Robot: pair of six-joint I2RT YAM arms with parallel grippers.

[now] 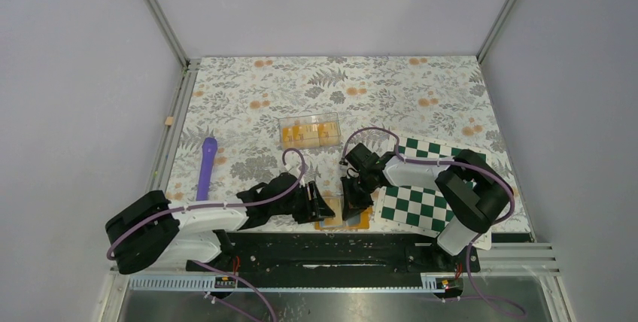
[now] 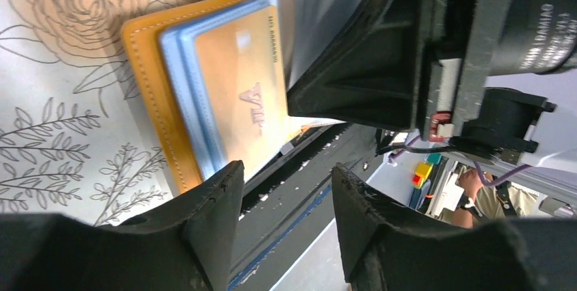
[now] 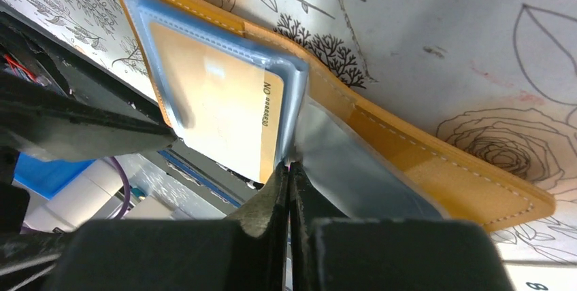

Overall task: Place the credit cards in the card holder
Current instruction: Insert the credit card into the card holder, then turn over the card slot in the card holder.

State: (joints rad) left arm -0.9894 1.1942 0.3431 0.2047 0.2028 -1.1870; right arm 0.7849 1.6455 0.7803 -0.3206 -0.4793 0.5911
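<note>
The orange card holder [image 1: 364, 221] lies open at the table's near edge, its light-blue pockets up. One orange-yellow credit card [image 3: 224, 114] sits in the left pocket and also shows in the left wrist view [image 2: 238, 80]. My right gripper [image 3: 291, 168] is shut on the edge of a clear pocket sleeve [image 3: 347, 162] at the holder's fold, lifting it a little. From above the right gripper [image 1: 353, 213] stands over the holder. My left gripper [image 2: 286, 182] is open and empty beside the holder's [image 2: 153, 80] left end, also seen from above [image 1: 325, 208].
A clear plastic box [image 1: 309, 131] with orange-yellow contents stands mid-table. A green-and-white chequered board [image 1: 421, 205] lies under the right arm. A purple tool [image 1: 205, 168] lies at the left. The black base rail [image 1: 338, 250] runs just below the holder.
</note>
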